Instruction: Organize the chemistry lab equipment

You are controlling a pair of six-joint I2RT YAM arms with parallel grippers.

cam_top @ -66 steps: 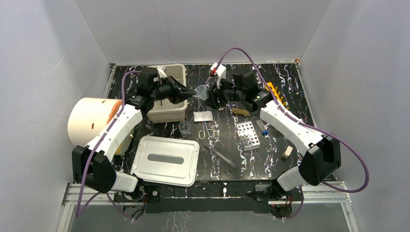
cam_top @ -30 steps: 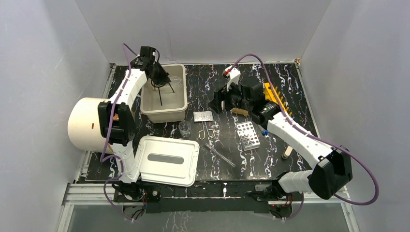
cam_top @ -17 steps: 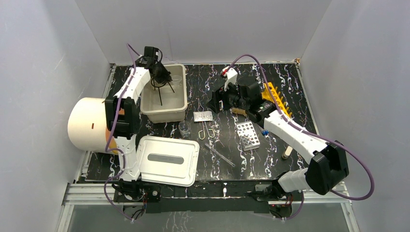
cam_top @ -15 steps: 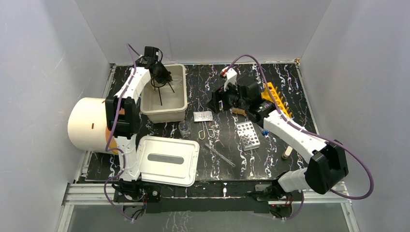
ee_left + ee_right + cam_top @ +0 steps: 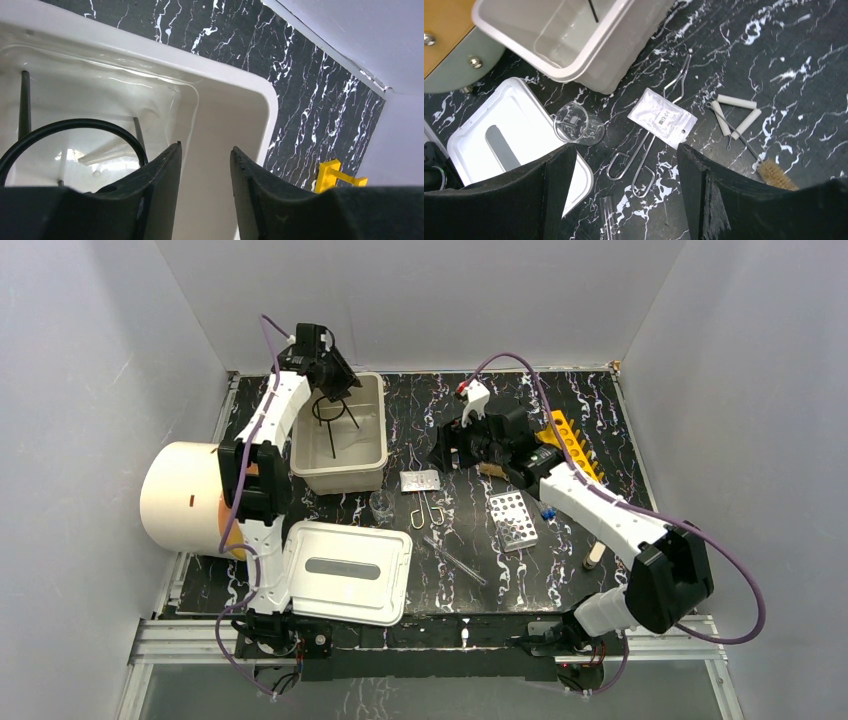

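bin [image 5: 340, 478]: black ring tripod [image 5: 331, 412] inside | left hand [image 5: 342, 386]: parted, empty, over bin | right hand [image 5: 444, 452]: spread, right of bin

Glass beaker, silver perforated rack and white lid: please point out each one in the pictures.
glass beaker [image 5: 576, 125], right wrist view, on its clear side wall.
silver perforated rack [image 5: 512, 519], top external view, middle of its holed plate.
white lid [image 5: 345, 568], top external view, on its grey centre strip.

Ring stand [image 5: 331, 410] in tub [image 5: 345, 480], beaker [image 5: 380, 504] before tub; tongs [image 5: 428, 510] right of beaker
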